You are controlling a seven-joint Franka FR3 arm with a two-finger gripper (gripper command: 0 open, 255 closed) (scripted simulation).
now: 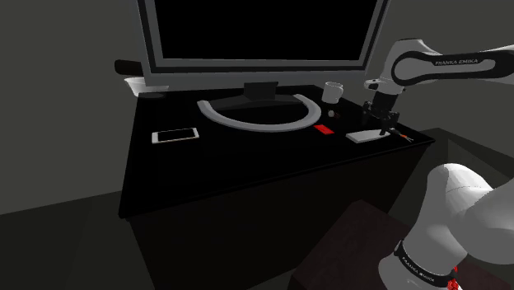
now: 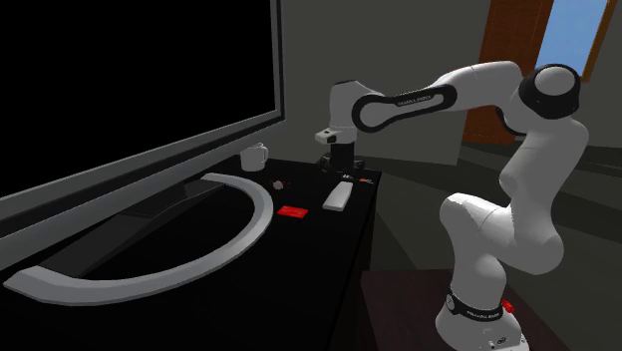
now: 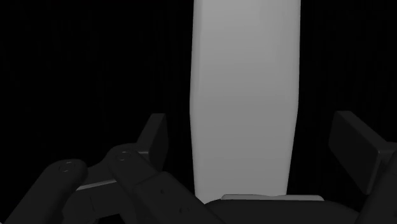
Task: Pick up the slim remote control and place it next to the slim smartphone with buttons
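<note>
The claw [image 1: 385, 127] is found released: in the wrist view its two black fingers [image 3: 154, 132] stand wide apart, with the remote control [image 3: 245, 95] lying lengthwise between them and a dark gap noted on either side, so no contact is made. The remote control is recorded as a slim, plain grey slab lying flat on the black worktop [image 1: 247, 165], near the edge at the shoulder view's right. The claw is held directly over it, pointing downward.

A small red object [image 1: 324, 129] is seen just beside the remote control, towards the shoulder view's left, and a pale mug [image 1: 333, 91] stands behind it. A large monitor [image 1: 264, 29] with a black screen is placed at the back of the worktop on a curved grey stand [image 1: 255, 122].

The smartphone [image 1: 175, 135], pale with a black screen, is observed flat on the worktop at the far side of the curved stand, well apart from the remote control
</note>
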